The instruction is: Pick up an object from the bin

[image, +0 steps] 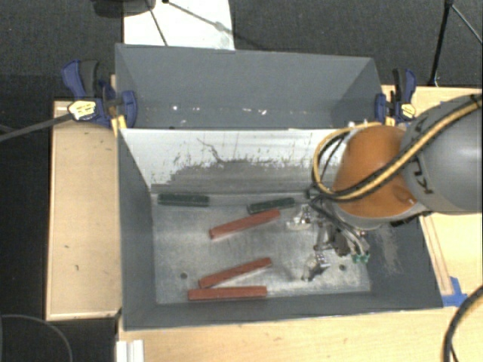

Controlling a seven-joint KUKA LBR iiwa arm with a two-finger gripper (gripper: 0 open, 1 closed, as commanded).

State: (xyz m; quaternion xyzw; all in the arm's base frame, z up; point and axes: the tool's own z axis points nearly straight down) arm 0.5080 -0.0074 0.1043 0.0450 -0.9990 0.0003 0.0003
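Gripper (317,268): low over the bare right side of the bin (139,232) floor, with nothing seen in it
Grip state: we cannot tell from this angle whether it is apart or together
Nearest thing: the upper red-brown stick (244,224), lying flat near mid-floor, left of the gripper in the view, near but not touching
Its long axis: runs left to right across the view and is tilted, the right end lying nearer the back wall and pointing towards the gripper's side
Close neighbour: a short dark green stick (272,204) just behind that right end, so close we cannot say whether they touch
Others: a middle red-brown stick (235,273) tilted much the same way, a lower red-brown stick (227,293) almost level along the front wall, and a long dark green stick (183,199) at back left
Step in hand: by our reading, lining up on a stick, with no grasp made yet
Doing it well: we would cross the stick's narrow width, so turn the wrist square to the long axis
Where to bite: near the middle, so that it lifts level and the green neighbour stays out of the grip
Watch for: flat sticks sit low, so go right down to the floor before closing
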